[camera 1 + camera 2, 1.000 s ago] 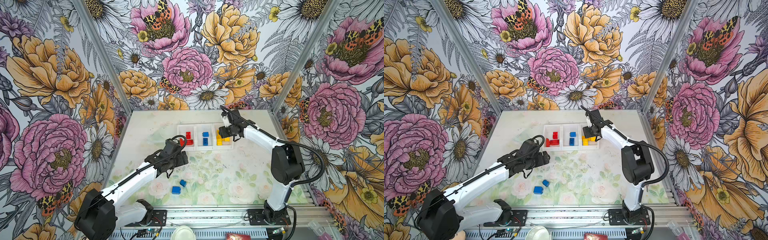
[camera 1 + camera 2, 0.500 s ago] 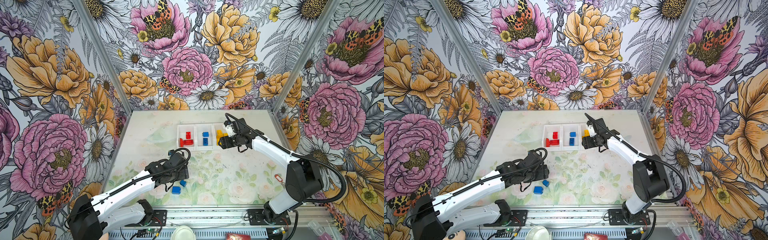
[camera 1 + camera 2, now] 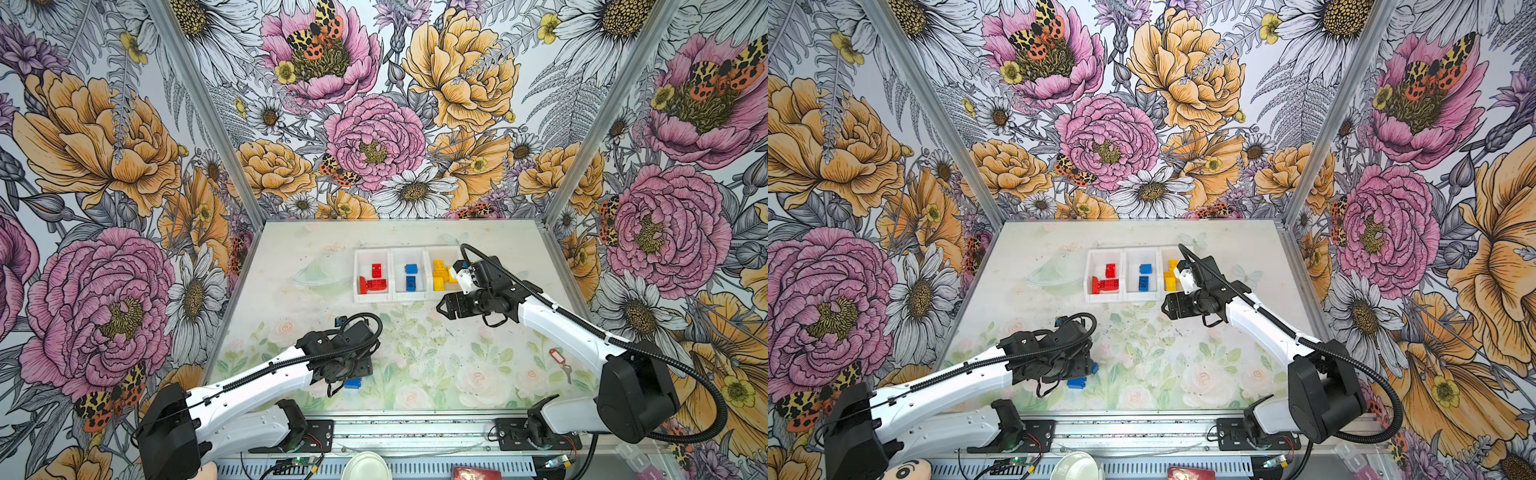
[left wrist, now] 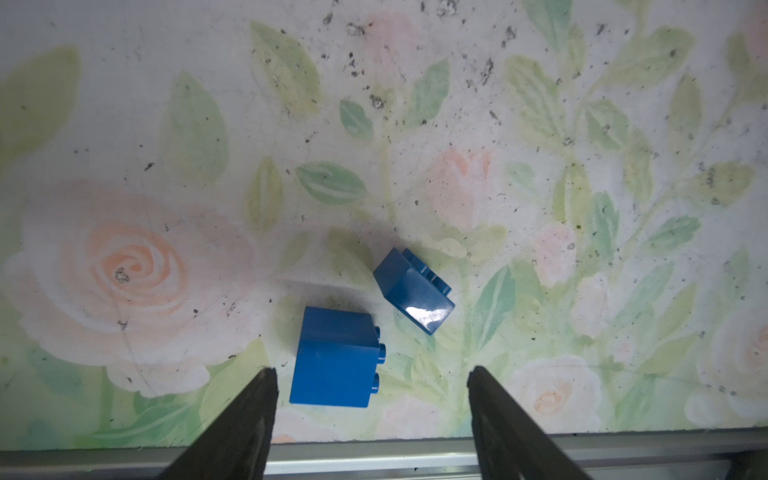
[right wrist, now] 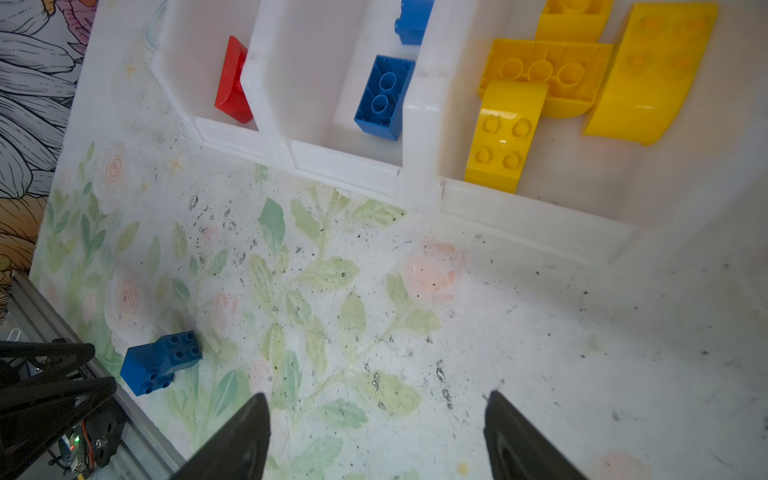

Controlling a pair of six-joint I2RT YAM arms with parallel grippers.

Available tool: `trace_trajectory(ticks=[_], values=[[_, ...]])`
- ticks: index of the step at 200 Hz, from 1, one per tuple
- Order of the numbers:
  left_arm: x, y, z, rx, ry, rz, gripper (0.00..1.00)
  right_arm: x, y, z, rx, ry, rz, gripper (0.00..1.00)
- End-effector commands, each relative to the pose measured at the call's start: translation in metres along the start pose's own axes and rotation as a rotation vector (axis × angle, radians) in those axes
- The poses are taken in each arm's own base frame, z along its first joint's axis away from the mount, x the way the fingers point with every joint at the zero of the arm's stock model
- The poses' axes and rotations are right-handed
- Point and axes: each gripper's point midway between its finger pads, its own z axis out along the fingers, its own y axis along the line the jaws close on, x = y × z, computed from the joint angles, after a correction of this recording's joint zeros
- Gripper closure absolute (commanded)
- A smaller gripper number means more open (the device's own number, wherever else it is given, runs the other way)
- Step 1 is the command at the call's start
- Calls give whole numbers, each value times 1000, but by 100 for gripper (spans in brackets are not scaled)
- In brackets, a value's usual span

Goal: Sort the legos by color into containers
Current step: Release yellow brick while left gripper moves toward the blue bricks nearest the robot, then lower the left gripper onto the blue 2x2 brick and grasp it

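The containers, a white tray (image 3: 392, 299) (image 3: 1125, 300) of three bins, sit at mid-table: red legos (image 3: 374, 280) in the left bin, blue legos (image 3: 411, 276) in the middle, yellow legos (image 3: 440, 274) in the right. Two blue legos lie loose near the front edge. My left gripper (image 4: 372, 370) is open and low over them; the larger blue brick (image 4: 334, 357) lies between its fingers, nearer one of them and untouched. The smaller one (image 4: 413, 291) lies just beyond. My right gripper (image 5: 377, 394) (image 3: 441, 307) hangs open and empty over bare table before the tray rim (image 5: 419, 183).
A red key tag (image 3: 555, 355) with a key lies on the table at the right. A clear plastic item (image 3: 320, 274) lies left of the tray. The metal front rail (image 4: 374, 453) runs close behind the left fingers. A round white dish (image 3: 365, 465) sits beyond the front edge.
My left arm has swung from beside the tray down to the front over the loose blue bricks, its jaws narrowing. My right gripper has drawn back from the yellow bin and opened wider.
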Motion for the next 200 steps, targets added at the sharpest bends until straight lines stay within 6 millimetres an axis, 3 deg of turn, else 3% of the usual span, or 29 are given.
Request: trace_trajectory(ticks=[1,153,200], values=[[10,7,5,-25,37,-13,27,0,11,-5,-32,-18,3,18],[28,2,37,-44,132,29,31,7,15,-3,-31,-7,4,17],[34,-1,49,-53,166,36,38,8,14,-6,-27,-15,6,18]])
